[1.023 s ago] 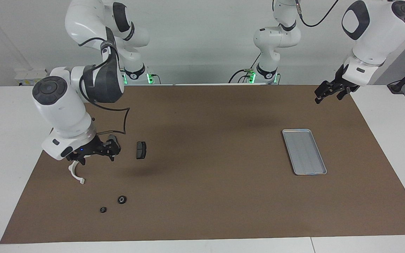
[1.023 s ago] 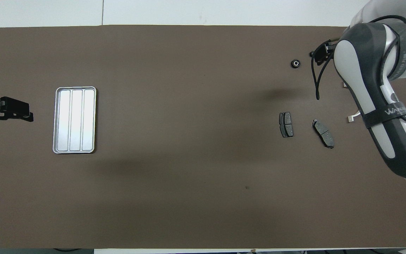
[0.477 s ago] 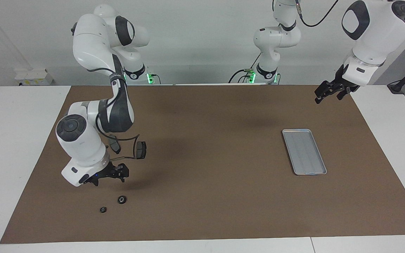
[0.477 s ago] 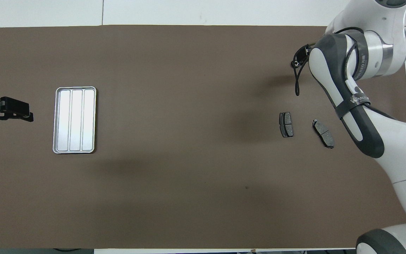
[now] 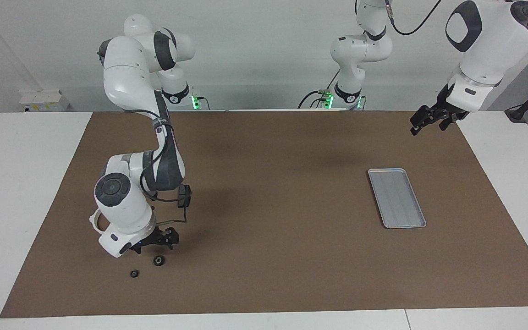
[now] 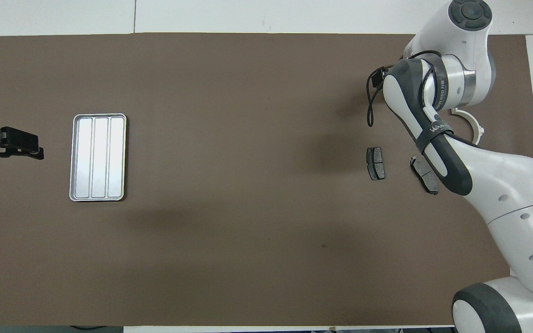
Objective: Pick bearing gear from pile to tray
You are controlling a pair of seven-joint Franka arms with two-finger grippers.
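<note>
The pile lies at the right arm's end of the table. A larger black round piece (image 5: 158, 260) and a smaller one (image 5: 134, 273) lie farthest from the robots. Two dark grey brake pads (image 6: 375, 163) (image 6: 424, 175) and a white half-ring bracket (image 6: 472, 126) lie nearer. My right gripper (image 5: 154, 244) is open and empty, low over the mat just beside the larger round piece, not touching it. In the overhead view my right arm hides both round pieces. The silver tray (image 5: 397, 198) is empty. My left gripper (image 5: 428, 124) waits open, raised beside the tray (image 6: 97, 157).
A brown mat (image 5: 268, 183) covers the table, with white table edge (image 5: 12, 183) around it. One brake pad (image 5: 184, 196) shows partly past my right arm's elbow. A black cable loops from the right arm's wrist.
My right arm has swung away from the robots, from over the white bracket down to just beside the larger black round piece. The left arm has not moved.
</note>
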